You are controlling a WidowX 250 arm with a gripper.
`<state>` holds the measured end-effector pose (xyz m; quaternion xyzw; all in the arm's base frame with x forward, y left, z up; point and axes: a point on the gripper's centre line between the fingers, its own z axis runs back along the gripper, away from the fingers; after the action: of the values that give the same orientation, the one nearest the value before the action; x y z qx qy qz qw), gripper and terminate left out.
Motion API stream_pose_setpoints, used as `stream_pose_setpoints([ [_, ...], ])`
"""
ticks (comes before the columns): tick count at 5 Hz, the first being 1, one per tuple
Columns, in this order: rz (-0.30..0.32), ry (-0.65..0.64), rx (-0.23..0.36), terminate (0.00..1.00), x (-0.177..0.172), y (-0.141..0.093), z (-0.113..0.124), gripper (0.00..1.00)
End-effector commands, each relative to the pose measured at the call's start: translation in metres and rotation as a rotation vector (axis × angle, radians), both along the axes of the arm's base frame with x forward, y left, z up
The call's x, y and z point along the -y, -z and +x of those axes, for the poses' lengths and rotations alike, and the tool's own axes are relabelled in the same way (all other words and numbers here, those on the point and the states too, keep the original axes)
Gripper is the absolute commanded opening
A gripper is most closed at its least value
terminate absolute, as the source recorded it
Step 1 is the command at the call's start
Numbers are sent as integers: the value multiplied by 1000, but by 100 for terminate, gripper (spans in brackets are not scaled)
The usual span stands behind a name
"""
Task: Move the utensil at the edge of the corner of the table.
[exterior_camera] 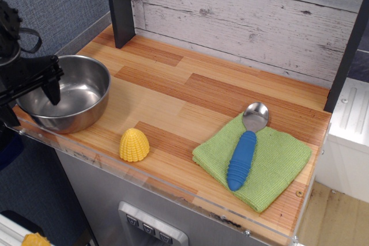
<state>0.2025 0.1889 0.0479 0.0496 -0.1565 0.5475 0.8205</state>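
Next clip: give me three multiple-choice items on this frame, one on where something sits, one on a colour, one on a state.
1. Where is the steel bowl?
A. front-left corner of the table
B. on the green cloth
C. against the back wall

2. What colour is the spoon handle?
A. red
B. blue
C. yellow

3. How does the spoon lie?
A. inside the bowl
B. standing upright
C. flat on the green cloth

Answers: 1 A, the bowl sits by the clear front rim at the left end; 2 B, ribbed blue grip; 3 C, the cloth is under its handle.
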Motion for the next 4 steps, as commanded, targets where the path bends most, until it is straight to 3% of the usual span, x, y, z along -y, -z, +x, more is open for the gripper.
stream_pose_setpoints([
  [1,60,32,101,0,11,-53,5,100],
  [2,54,45,157,0,18,-81,12,100],
  [3,70,87,160,0,17,-96,16,100],
  [4,70,87,160,0,17,-96,16,100],
])
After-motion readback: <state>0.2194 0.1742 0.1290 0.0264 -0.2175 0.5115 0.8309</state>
